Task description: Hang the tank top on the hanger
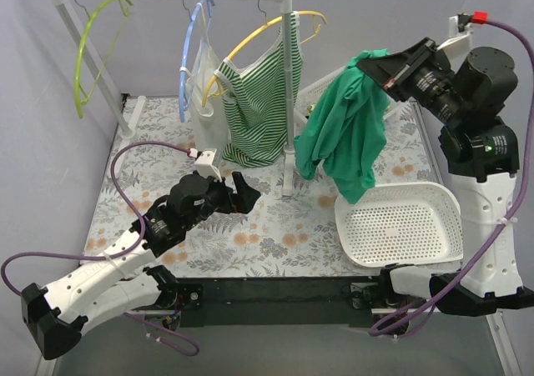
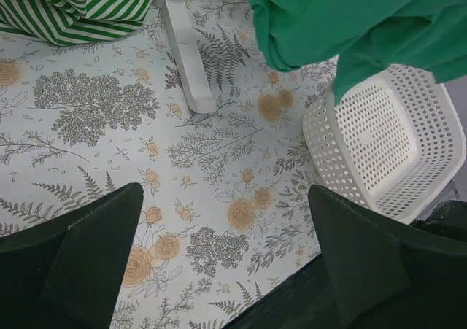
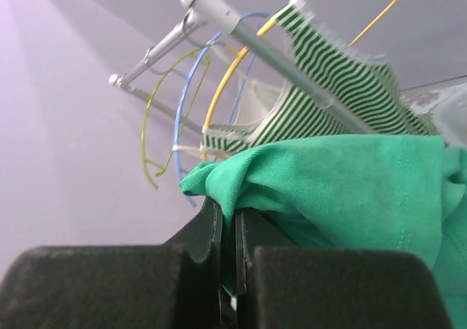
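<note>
The emerald-green tank top [image 1: 346,130] hangs bunched in the air right of the rack post, pinched at its top by my right gripper [image 1: 373,62], which is shut on a fold of the fabric [image 3: 228,212]. In the left wrist view its lower folds [image 2: 343,22] droop over the basket's edge. The lime hanger [image 1: 92,51] hangs bare at the far left end of the rail, and it shows thin and curved [image 3: 149,136] in the right wrist view. My left gripper [image 1: 238,197] hovers low over the floral cloth, open, with nothing between its fingers [image 2: 95,249].
A blue hanger [image 1: 188,55] carries a white top and a yellow hanger [image 1: 267,30] a green-and-white striped top [image 1: 259,101]. The rack's white post [image 1: 289,101] stands mid-table. A white perforated basket [image 1: 400,222] lies at the front right.
</note>
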You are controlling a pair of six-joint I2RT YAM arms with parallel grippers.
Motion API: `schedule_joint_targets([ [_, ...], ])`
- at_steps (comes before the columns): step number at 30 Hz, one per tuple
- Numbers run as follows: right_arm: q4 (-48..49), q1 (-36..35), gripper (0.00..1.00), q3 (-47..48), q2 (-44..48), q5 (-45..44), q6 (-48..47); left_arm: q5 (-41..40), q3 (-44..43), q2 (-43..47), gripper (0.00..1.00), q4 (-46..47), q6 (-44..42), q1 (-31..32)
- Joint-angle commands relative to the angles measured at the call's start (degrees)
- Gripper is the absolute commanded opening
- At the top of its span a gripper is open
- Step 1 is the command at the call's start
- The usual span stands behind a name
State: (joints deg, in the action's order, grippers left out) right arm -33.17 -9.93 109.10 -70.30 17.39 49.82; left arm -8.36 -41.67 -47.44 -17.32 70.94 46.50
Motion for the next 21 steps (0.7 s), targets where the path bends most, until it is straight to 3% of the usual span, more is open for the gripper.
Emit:
schedule_joint_targets([
  [1, 8.0, -9.1, 0.01, 4.4, -1.6, -0.7, 2.5, -2.7, 0.7, 2.1, 0.98, 1.0, -0.2, -0.7],
  [6, 6.6, -24.6, 0.01, 9.8, -8.7, -7.8, 0.9, -6.8, 1.2, 3.7, 0.98, 0.2, 1.2, -0.8],
  [11, 2.5, -31.1, 0.01, 23.1, -17.3, -10.9, -1.0, -9.9, 2.0, 5.3, 0.98, -0.4, 2.3, -0.8],
  [13, 2.2, -31.3, 0.01, 22.5, -17.3, -12.0, -1.7, -10.7, 2.2, 6.0, 0.98, -0.3, 2.5, -0.8],
  [17, 2.4, -31.3, 0.01, 17.3, -13.0, -17.0, -4.6, -11.2, 2.7, 6.1, 0.98, -0.4, 2.9, -0.8],
  [20, 2.8, -31.1, 0.01, 2.8, -5.5, -21.1, -6.0, -11.8, 2.7, 6.3, 0.98, -0.6, 3.1, -0.8],
  [21, 2.8, -30.9, 0.01, -6.8, -3.4, -21.8, -6.3, -11.8, 2.9, 6.3, 0.98, -0.8, 3.2, -0.8],
])
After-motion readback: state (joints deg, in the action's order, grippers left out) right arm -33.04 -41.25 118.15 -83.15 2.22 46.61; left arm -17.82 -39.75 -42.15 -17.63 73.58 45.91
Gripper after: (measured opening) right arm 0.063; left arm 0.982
